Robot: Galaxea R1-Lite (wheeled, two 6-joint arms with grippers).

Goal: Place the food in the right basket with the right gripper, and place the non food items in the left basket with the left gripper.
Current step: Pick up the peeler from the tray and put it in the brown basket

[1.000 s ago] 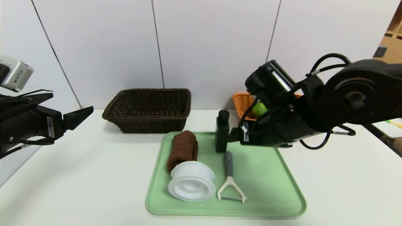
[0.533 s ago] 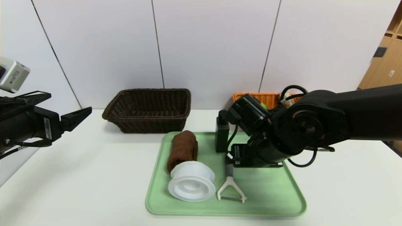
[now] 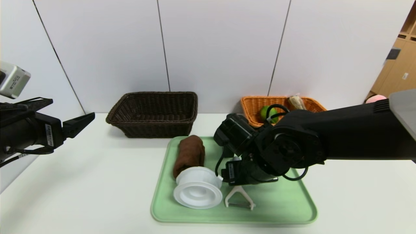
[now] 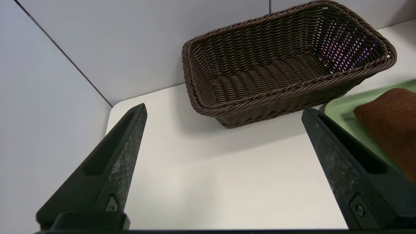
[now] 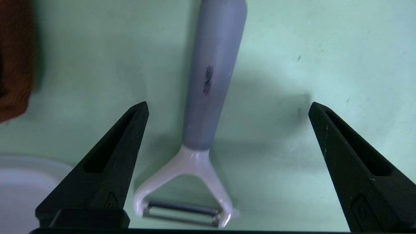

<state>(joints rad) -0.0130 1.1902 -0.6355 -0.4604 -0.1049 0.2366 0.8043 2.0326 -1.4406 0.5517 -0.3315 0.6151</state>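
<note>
My right gripper (image 5: 228, 104) hangs open just above the green tray (image 3: 276, 201), its fingers either side of the grey-handled peeler (image 5: 211, 97) without touching it. In the head view the right arm (image 3: 286, 149) covers the peeler's handle; only the white head (image 3: 239, 199) shows. A rolled brown towel (image 3: 190, 153) and a white round container (image 3: 198, 191) lie on the tray's left half. The black bottle is mostly hidden behind the right wrist. My left gripper (image 4: 224, 107) is open and empty, held above the table left of the dark brown basket (image 3: 152, 113).
The orange basket (image 3: 282, 103) at the back right holds a green fruit (image 3: 266, 113) and a wrapped item (image 3: 295, 102). The dark basket is empty inside. Bare white table lies between the left gripper and the tray.
The right arm has swung away from the orange basket, come down and moved forward over the tray to the peeler. The left arm has barely moved. Both grippers stayed open.
</note>
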